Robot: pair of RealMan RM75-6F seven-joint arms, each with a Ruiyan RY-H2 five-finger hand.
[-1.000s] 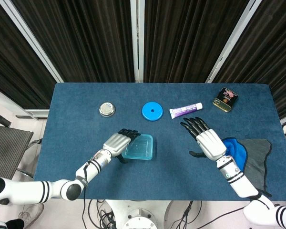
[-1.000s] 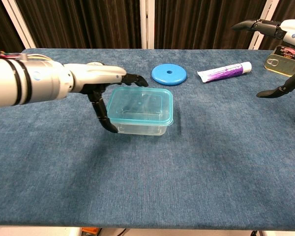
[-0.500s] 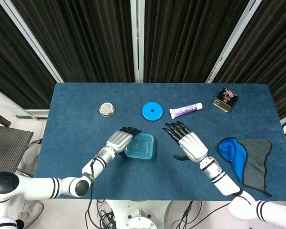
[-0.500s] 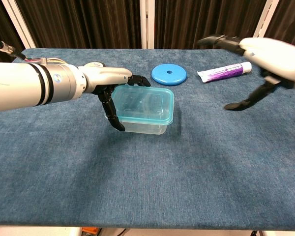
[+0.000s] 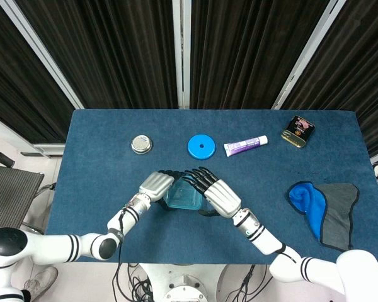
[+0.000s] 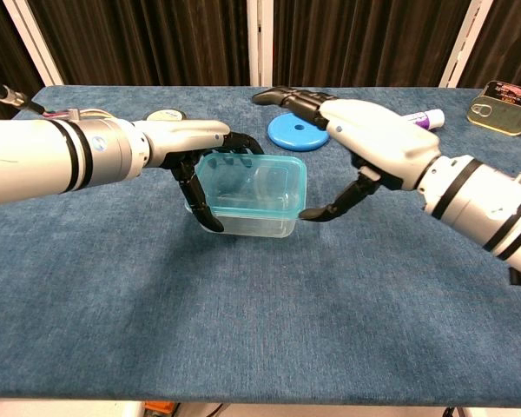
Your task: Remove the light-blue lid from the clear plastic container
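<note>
Change since earlier frames: right hand (image 6: 378,143) has come in from the right side of the table (image 5: 101,145) to the clear plastic container (image 6: 247,204); left hand (image 6: 187,143) remains at the container's left end; other items unmoved.

Clear plastic container: landmark, near the table's front middle, light-blue lid (image 6: 250,184) seated on it. In the head view both hands cover only the lid's edges.

Left hand: fingers curled round the container's left end, thumb down its front corner, the others over the lid's far-left edge. Firmness of grip cannot be told.

Right hand: fingers spread and extended above the container's right and far side; thumb tip reaches down to the lid's front-right corner, touching or just short, unclear. Head view hides the contact.

Blue disc (image 5: 201,146): behind the container, centre hole; partly hidden by the right hand in the chest view.

Tube (image 5: 245,146): behind and right of the container, white cap, purple label, writing too small to read. Only its cap end shows in the chest view.

Small round tin (image 5: 141,144): behind and left of the container; mostly hidden by the left hand in the chest view.

Flat can (image 6: 502,102): far right behind the container, dark printed top with pull tab, print illegible.

Blue and grey cloth (image 5: 324,206): well right of the container; out of the chest view.
</note>
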